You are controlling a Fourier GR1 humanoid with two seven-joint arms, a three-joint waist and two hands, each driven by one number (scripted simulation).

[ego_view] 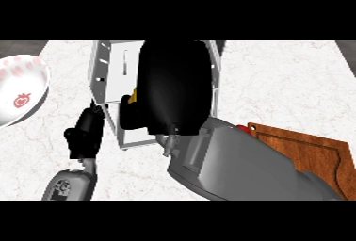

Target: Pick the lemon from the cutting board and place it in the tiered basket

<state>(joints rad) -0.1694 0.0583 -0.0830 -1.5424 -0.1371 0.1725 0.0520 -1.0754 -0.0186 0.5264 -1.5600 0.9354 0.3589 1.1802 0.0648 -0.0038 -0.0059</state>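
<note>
My right hand (173,84) fills the middle of the head view, hanging over the white tiered basket (103,70) and hiding most of it. A small yellow patch of the lemon (130,98) shows at the hand's left edge, with the fingers curled round it. The wooden cutting board (306,150) lies at the lower right, partly behind my grey right forearm. My left hand (87,132) rests at the lower left beside the basket's left side, fingers relaxed and holding nothing.
A white bowl with a red strawberry pattern (21,89) sits at the left edge. A small red object (241,127) peeks out at the cutting board's far-left corner. Marble counter surrounds the basket.
</note>
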